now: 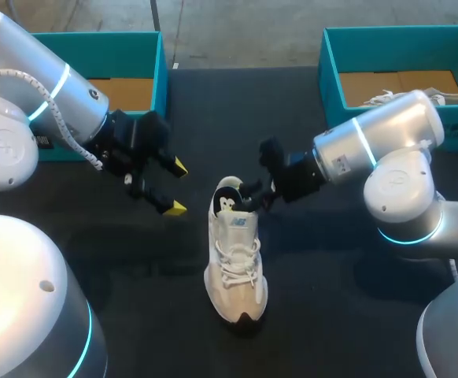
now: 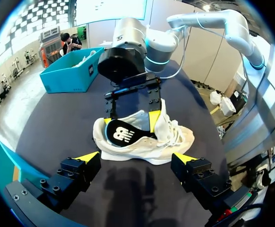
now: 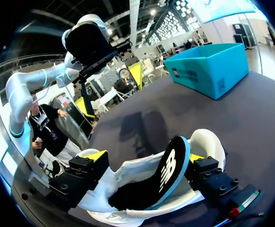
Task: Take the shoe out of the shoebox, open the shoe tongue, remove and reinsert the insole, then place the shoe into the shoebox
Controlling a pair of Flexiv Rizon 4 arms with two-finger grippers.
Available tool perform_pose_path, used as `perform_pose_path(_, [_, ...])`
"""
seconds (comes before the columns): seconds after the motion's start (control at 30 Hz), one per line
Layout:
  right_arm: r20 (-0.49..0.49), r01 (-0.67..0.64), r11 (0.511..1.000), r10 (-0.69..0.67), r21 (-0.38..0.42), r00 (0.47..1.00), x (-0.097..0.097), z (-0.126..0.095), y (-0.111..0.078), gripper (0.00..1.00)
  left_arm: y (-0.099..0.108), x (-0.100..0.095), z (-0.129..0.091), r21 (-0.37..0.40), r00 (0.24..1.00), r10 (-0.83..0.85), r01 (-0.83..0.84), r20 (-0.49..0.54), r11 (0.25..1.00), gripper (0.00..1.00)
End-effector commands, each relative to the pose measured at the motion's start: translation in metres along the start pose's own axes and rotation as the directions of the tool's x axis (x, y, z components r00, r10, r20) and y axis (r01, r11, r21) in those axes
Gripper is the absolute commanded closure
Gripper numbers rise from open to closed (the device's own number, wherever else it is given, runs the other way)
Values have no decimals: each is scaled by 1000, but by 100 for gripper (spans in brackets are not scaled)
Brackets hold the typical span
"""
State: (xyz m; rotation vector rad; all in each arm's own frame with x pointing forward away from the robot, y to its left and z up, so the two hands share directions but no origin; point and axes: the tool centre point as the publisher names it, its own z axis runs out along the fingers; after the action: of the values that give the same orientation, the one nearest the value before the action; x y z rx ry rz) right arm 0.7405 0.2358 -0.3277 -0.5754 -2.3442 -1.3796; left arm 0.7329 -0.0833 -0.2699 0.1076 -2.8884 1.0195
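- The shoe (image 1: 237,268) stands on its sole in the middle of the dark worktop (image 1: 331,276). It is outside both boxes, with its toe toward the robot and its heel toward the far edge.
- Its black insole (image 3: 171,172) is partly out. The heel end is tipped up on edge above the opening, and the rest is down inside.
- The tongue (image 2: 164,118) stands up, pulled away from the opening, and the laces lie loose over the front.
- The right fingers (image 3: 96,156) are spread wide at the shoe's opening. One yellow tip is against the white fabric on the tongue side and the other is at the heel end, right beside the raised insole. The insole leans by that one tip only, so from where I stand they are not clamped on anything.
- The left fingers (image 2: 83,165) hang beside the shoe on its left, spread wide with nothing between them and clear of the shoe.
- A teal box (image 1: 138,39) sits at the far left of the worktop, well apart from the shoe.
- A second teal box (image 1: 331,75) sits at the far right, behind the right arm, with another white shoe (image 1: 457,96) lying in it.
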Motion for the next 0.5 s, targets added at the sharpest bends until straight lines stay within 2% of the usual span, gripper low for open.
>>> perform_pose_path(0.03, [8,3,1000,-3,2,1000,4,-2,3,0,-1,2,-4,-2,1000,4,-4,0,1000,0])
perform_pose_path(0.5, [48,24,1000,-23,-20,999,3,-13,13,0,-3,5,-8,-7,1000,17,-17,-3,1000,0])
